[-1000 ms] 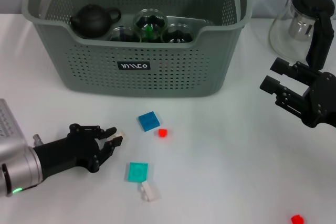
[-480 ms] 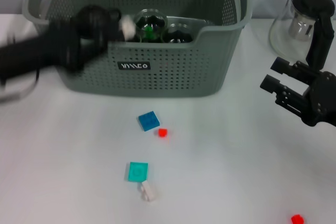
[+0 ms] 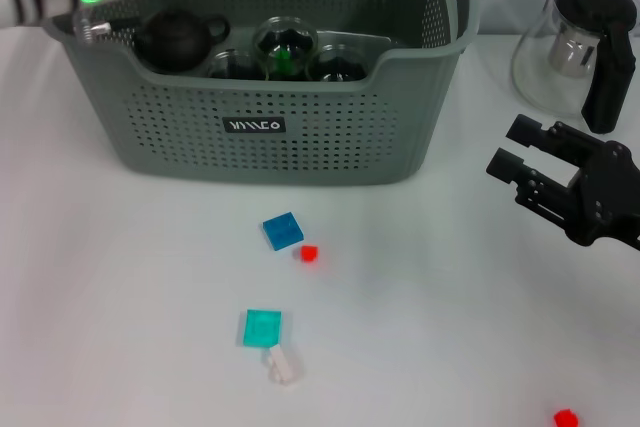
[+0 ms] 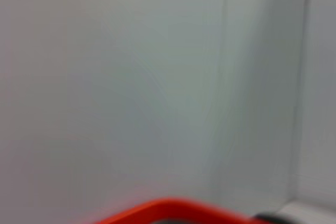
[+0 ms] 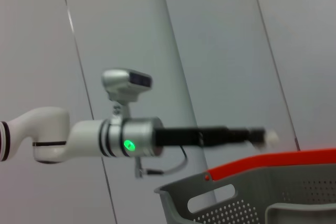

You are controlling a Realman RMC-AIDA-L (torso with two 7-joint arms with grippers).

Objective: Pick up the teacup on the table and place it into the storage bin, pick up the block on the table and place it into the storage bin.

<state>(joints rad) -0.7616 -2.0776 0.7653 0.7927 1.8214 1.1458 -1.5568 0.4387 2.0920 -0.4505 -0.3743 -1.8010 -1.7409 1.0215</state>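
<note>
Left gripper (image 5: 265, 137) is extended above the storage bin (image 3: 270, 137), pinching a small white block (image 5: 271, 137) at its tip. Right gripper (image 3: 525, 165) hovers open and empty beside the glass jug (image 3: 575, 42). The bin holds a black teapot (image 3: 178, 39) and dark cups; blue block (image 3: 283, 231), tiny red block (image 3: 309, 254), teal block (image 3: 262, 327) and a white piece (image 3: 283, 364) lie on the table (image 3: 420, 327) in front.

small black label (image 3: 254, 126) on storage bin (image 3: 330, 137), white lettering unreadable

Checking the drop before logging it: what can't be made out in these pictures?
- Left gripper: cut off by the head view's top edge; blurred in the right wrist view, whitish tip, grip unclear.
- Storage bin floor: hidden by its front wall.
- Left wrist view: mostly blank wall.
</note>
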